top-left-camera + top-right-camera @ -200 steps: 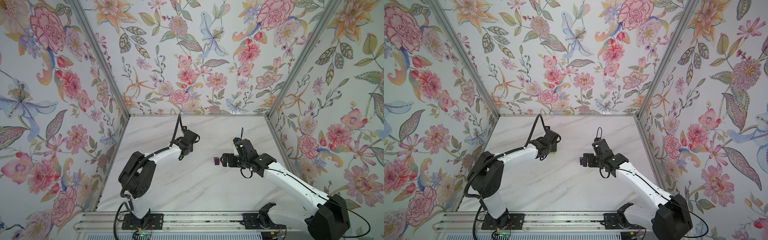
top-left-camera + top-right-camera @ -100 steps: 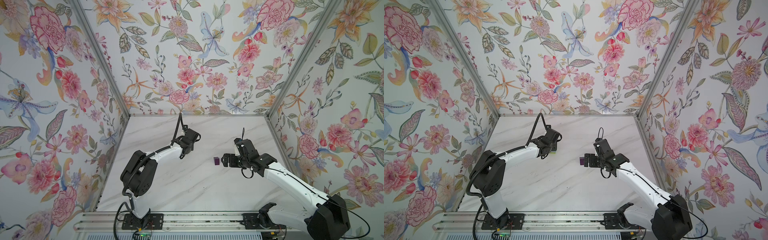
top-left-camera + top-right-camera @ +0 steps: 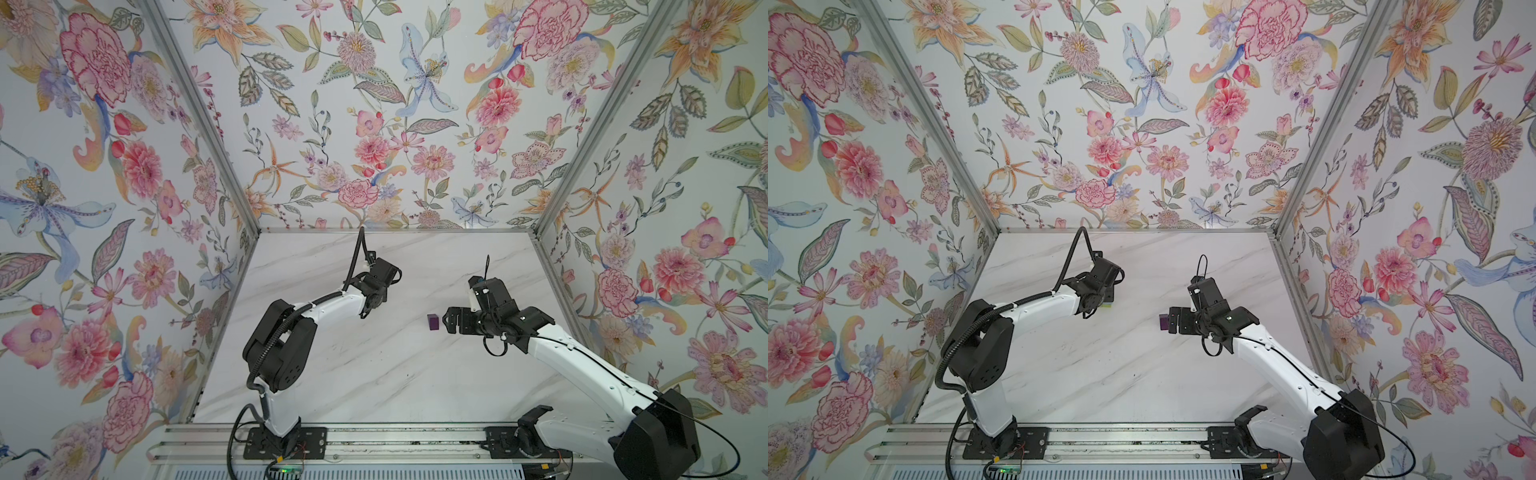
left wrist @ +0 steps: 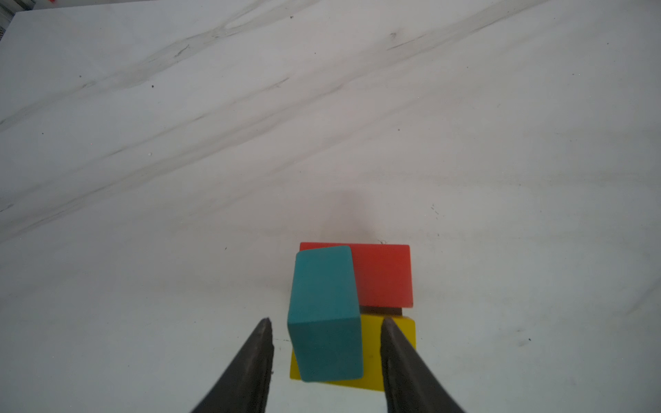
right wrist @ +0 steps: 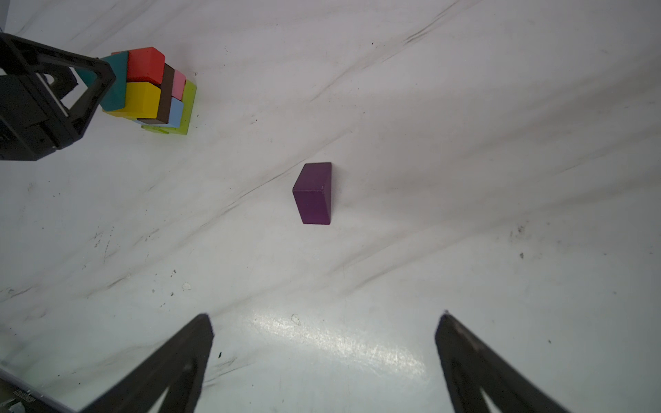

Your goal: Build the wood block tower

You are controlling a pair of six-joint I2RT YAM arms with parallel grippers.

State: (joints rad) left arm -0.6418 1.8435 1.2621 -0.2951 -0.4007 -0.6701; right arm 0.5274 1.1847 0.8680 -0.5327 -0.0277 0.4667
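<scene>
- Atop the tower (image 5: 157,89), left of centre on the bench (image 3: 374,374), the teal block (image 4: 323,286) lies across the red block (image 4: 384,275) and yellow block (image 4: 372,372), twisted a little off their edges.
- The left gripper (image 4: 325,320) straddles the teal block with its jaws spread. A narrow gap shows on each side, so it pinches nothing.
- Well apart to the right, the purple block (image 3: 433,322) sits alone on the bench. The right gripper (image 5: 324,315) is just beside it, jaws spread wide and empty.
- The step in hand, as I judge it, is settling the teal block as half of the top layer. The tower looks nearly built, and the purple block is the only loose one in view.
- The next move probably calls for nudging the teal block square to the layer below without shoving the tower, which looks narrow and easy to tip.
- After that, the right gripper needs to drop over the purple block, pinch its narrow sides and carry it to the free half beside the teal block, once the left gripper clears.
</scene>
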